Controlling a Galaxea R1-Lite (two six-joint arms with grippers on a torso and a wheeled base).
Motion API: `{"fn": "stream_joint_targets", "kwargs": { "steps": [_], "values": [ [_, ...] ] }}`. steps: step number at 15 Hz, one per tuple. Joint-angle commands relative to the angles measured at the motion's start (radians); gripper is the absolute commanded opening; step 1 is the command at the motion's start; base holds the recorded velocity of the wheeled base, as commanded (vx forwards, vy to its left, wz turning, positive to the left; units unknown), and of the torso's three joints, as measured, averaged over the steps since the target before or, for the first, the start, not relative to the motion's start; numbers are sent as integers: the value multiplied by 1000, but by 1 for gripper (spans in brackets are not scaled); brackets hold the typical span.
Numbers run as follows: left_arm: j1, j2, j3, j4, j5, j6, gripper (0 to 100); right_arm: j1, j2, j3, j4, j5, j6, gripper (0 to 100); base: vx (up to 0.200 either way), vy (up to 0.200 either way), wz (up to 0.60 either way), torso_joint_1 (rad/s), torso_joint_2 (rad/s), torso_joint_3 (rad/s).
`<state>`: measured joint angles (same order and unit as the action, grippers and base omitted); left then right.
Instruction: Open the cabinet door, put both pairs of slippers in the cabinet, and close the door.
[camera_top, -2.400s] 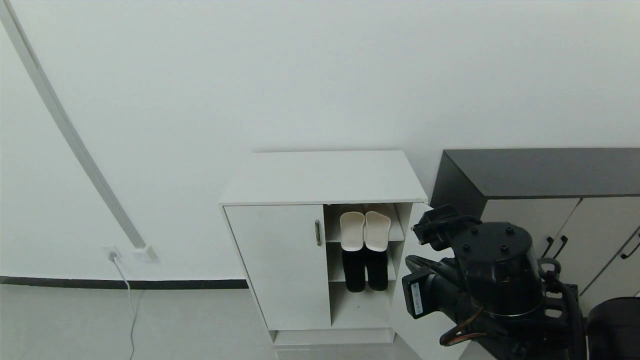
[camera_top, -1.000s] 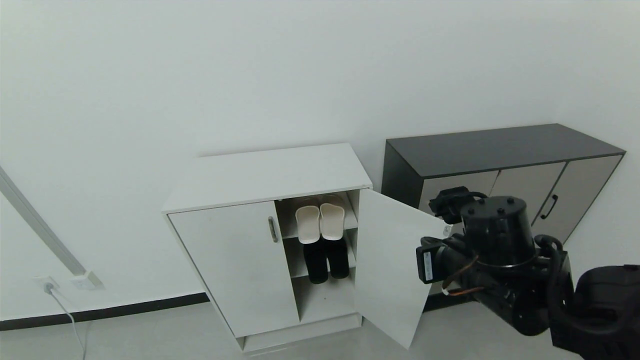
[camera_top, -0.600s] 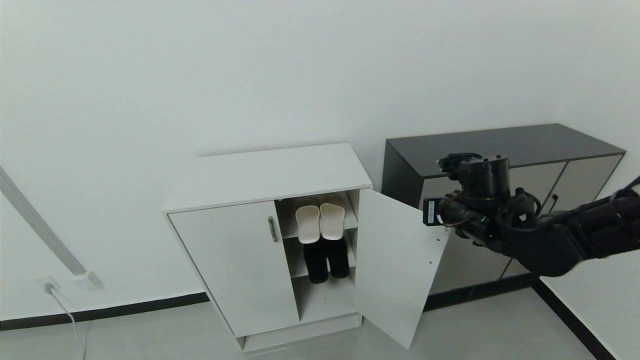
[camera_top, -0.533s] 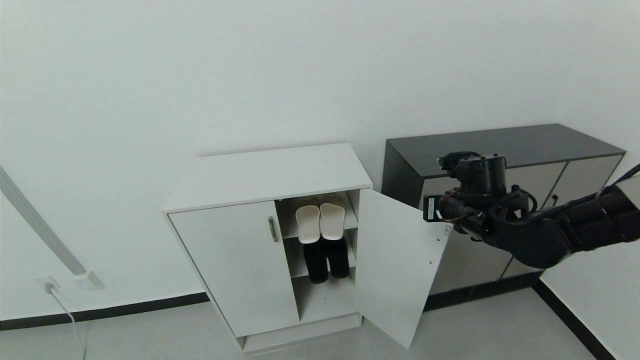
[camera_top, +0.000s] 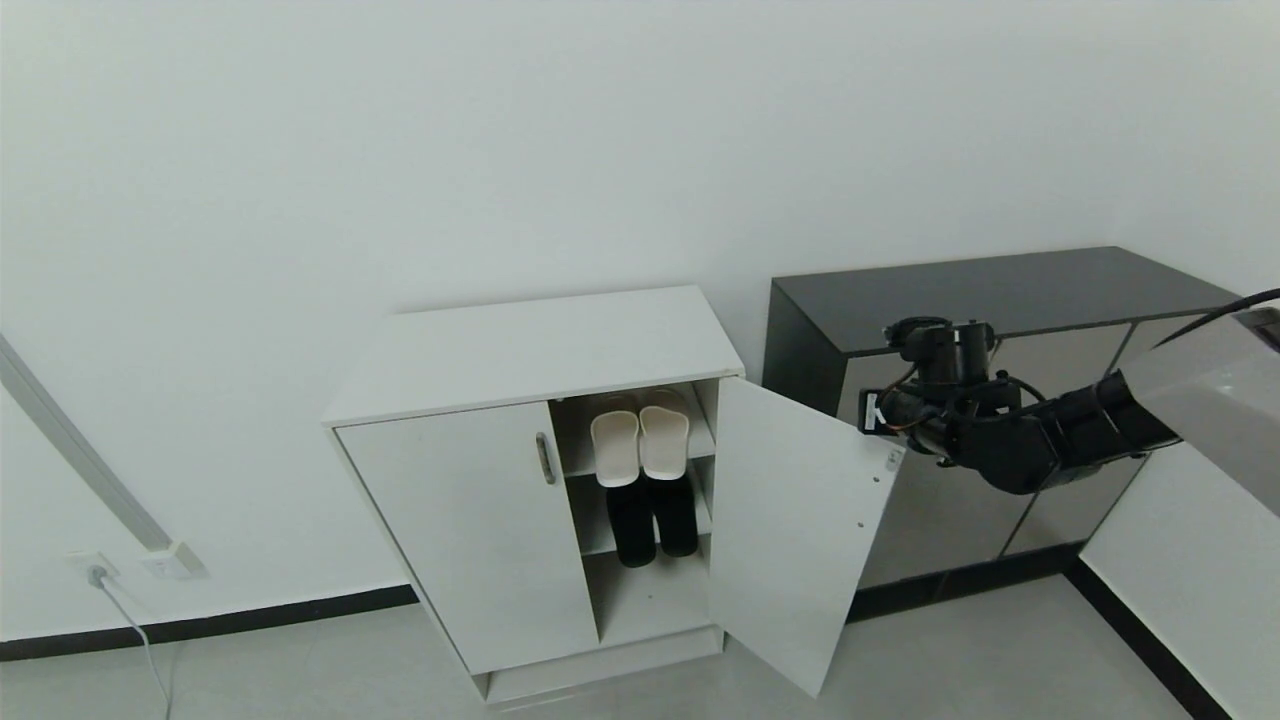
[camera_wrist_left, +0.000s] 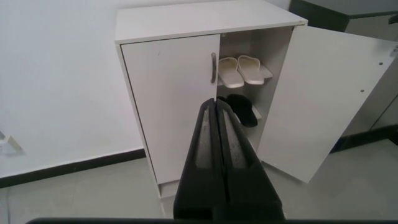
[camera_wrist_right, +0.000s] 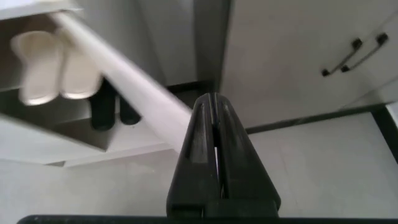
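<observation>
- Cabinet (camera_top: 530, 350): the left door is shut, the right half stands open, and both pairs are inside.
- Door (camera_top: 790, 520): swung out to the near right. Only closing looks left, and a hard shove could slam it and bounce it back.
- White slippers (camera_top: 640, 445) lie on the upper shelf, black slippers (camera_top: 655, 525) on the shelf below. Both reach the shelf fronts, so the door might catch them.
- Right gripper (camera_wrist_right: 215, 102): fingers pressed together, empty, by the door's upper free corner on its outer side. Whether it touches, I cannot tell. It could slide off that edge.
- Left gripper (camera_wrist_left: 216, 106): pressed together, empty, on the near side, apart from the cabinet.
</observation>
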<state>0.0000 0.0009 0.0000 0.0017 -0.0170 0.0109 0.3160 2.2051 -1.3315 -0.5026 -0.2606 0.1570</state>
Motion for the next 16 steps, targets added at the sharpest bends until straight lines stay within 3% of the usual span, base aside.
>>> {"fn": "stream_joint_targets", "kwargs": {
  "steps": [1, 12, 16],
  "values": [
    [0, 1, 0, 0, 0, 0, 0, -5, 51, -23, -1, 0, 1, 0, 0, 0, 0, 0, 0, 0],
    [0, 1, 0, 0, 2, -2, 0, 3, 93, -40, 1, -3, 1, 0, 0, 0, 0, 0, 0, 0],
    [0, 1, 0, 0, 2, -2, 0, 60, 39, 26, -1, -6, 1, 0, 0, 0, 0, 0, 0, 0]
  ]
}}
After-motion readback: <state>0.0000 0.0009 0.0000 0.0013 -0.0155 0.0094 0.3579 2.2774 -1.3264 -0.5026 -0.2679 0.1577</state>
